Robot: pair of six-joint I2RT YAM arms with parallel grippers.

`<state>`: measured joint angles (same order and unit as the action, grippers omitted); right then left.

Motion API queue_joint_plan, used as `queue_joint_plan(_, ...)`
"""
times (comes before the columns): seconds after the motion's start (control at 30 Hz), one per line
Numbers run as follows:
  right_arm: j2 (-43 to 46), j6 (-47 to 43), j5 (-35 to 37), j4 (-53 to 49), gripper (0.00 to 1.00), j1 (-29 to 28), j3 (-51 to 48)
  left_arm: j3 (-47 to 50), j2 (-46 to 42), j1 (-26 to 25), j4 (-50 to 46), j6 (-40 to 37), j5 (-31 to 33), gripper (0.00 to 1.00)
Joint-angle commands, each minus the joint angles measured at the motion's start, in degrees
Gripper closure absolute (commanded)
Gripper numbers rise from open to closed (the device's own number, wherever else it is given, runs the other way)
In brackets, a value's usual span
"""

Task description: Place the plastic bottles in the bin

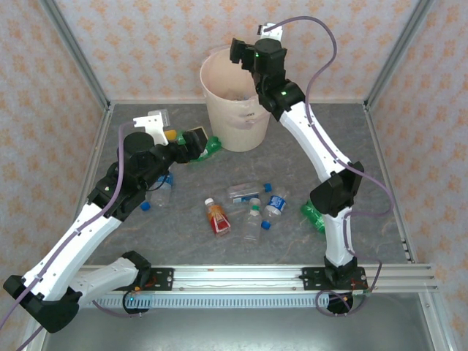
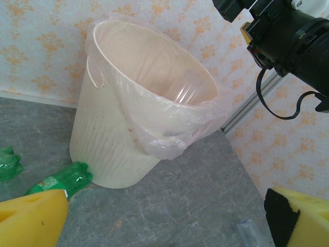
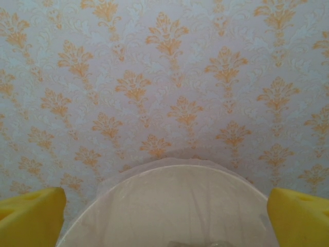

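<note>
Left gripper (image 2: 164,222), jaws wide apart and empty, is nearer the green bottle (image 2: 64,181). It's lying lower left, right by the bin (image 2: 103,139), lengthwise across the frame. Right gripper (image 3: 164,218) is spread empty above the bin.

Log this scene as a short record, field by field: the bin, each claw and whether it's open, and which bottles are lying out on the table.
Bin: cream bucket, upright at the far side
Right claw: above the bin's mouth, open, nothing between its pads
Left claw: raised, near the bin's left side, open, empty
Green bottle: lying beside the bin's base
Red-orange bottle: lying in front of the bin, apart from it
Clear bottles: several lying around the red-orange one
Bin contents: cannot tell
</note>
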<state>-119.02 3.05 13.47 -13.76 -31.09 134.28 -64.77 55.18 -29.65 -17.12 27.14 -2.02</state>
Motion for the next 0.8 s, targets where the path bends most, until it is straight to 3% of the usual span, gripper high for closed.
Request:
queue_joint_plan(0.0, 1.8, -0.4, 0.1, 1.2, 0.00, 0.0, 0.8, -1.0, -1.4, -0.5, -0.7, -0.2, 1.4, 0.01)
queue_joint_plan(0.53, 7.7, 1.8, 1.7, -3.6, 0.00, 0.0, -3.6, 0.4, -0.8, -0.4, -0.7, 0.6, 0.8, 0.01)
queue_joint_plan(0.77, 14.6, 3.3, 6.5, -7.9, 0.00, 0.0, -12.4, 2.1, 0.9, -0.5, 2.5, 0.3, -5.1, 0.01)
